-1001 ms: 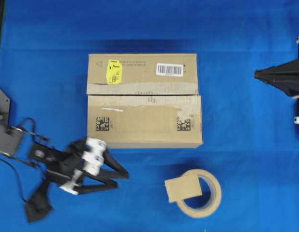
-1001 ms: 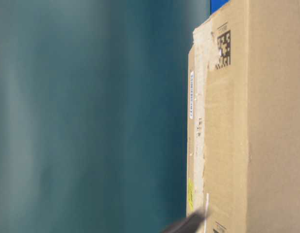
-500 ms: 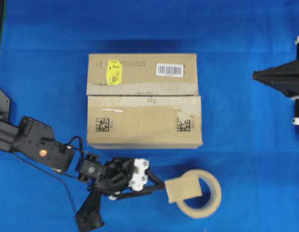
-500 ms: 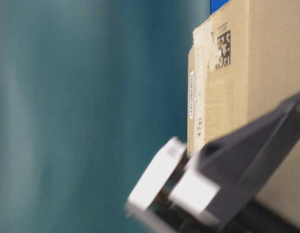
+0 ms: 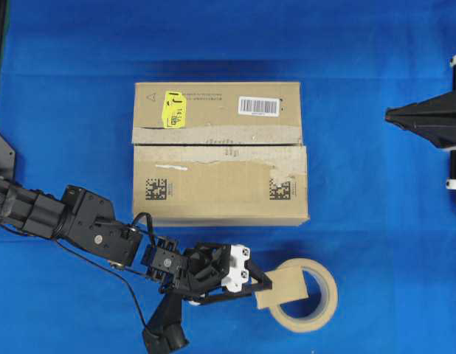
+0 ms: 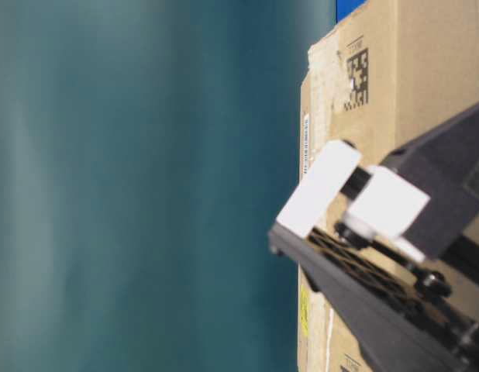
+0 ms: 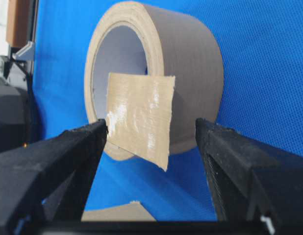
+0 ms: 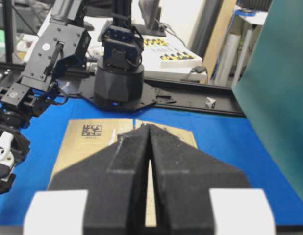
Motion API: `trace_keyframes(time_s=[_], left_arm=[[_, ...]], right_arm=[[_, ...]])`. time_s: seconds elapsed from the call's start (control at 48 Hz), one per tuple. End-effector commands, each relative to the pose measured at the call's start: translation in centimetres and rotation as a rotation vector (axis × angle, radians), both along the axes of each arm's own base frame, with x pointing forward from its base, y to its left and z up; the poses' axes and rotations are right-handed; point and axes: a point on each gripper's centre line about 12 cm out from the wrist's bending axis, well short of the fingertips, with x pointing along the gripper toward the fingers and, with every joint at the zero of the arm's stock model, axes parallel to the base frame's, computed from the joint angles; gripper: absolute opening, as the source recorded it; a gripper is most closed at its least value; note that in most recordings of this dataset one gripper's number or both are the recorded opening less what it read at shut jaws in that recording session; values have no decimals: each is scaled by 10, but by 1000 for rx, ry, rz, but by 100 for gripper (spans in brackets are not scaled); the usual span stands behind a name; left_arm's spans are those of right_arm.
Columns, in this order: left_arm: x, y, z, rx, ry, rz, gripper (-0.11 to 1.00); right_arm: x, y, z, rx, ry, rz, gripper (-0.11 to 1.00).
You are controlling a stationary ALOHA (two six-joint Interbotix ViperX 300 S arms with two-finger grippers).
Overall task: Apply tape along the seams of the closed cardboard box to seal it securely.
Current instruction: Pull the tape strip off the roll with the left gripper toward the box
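The cardboard box (image 5: 220, 188) lies closed at the table's centre, and the seams (image 5: 213, 145) run left to right between its flaps, edged with pale torn tape. In front of it lies a beige tape roll (image 5: 327, 299) with the short tan tape (image 5: 283, 286) piece standing off its left rim. My left gripper (image 5: 262, 288) is open at that piece. In the left wrist view the tape (image 7: 139, 115) hangs between the two black fingers (image 7: 78, 147), its left edge close to one of them, not pinched. My right gripper (image 5: 391, 114) hovers shut at the far right, pointing at the box (image 8: 88, 142).
A blue cloth (image 5: 375, 221) covers the table. The left arm (image 5: 73, 217) stretches low across the front left. In the table-level view a gripper finger (image 6: 363, 310) blocks part of the box (image 6: 433, 77), with a teal backdrop (image 6: 146, 186) to the left.
My left arm swept from the box's front left corner rightward to the tape roll, and its open jaws now flank the tape piece. The right gripper has stayed put.
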Motion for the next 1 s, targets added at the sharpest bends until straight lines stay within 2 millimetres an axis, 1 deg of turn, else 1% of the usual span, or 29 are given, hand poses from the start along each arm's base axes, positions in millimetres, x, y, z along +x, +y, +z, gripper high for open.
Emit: trace_keyframes(time_s=[0.0, 0.083, 0.146, 0.334, 0.396, 0.5, 0.625, 0.73, 0.834, 0.98], left_arm=[[4, -5, 14, -15, -37, -7, 69], [4, -5, 13, -13, -31, -7, 65], [5, -5, 12, -11, -19, -6, 59], [7, -7, 10, -20, 12, 0, 23], [8, -6, 10, -20, 17, 4, 15], [7, -4, 9, -18, 27, 7, 4], [5, -4, 9, -15, 41, 6, 2], [3, -4, 13, -14, 34, 5, 2], [0, 0, 25, -17, 14, 7, 2], [-8, 11, 47, -19, -28, 20, 2]], right_arm=[[3, 0, 9, -8, -20, 2, 0], [3, 0, 9, -10, -20, 1, 0], [3, 0, 8, -8, -17, 1, 0], [4, 0, 8, -10, -15, 1, 0], [4, 0, 8, -10, -13, 1, 0], [4, 0, 7, -9, -12, 3, 0], [4, 0, 7, -9, -12, 3, 0], [4, 0, 8, -10, -15, 3, 0], [4, 0, 8, -10, -13, 3, 0], [3, 1, 9, -10, -18, 4, 0]])
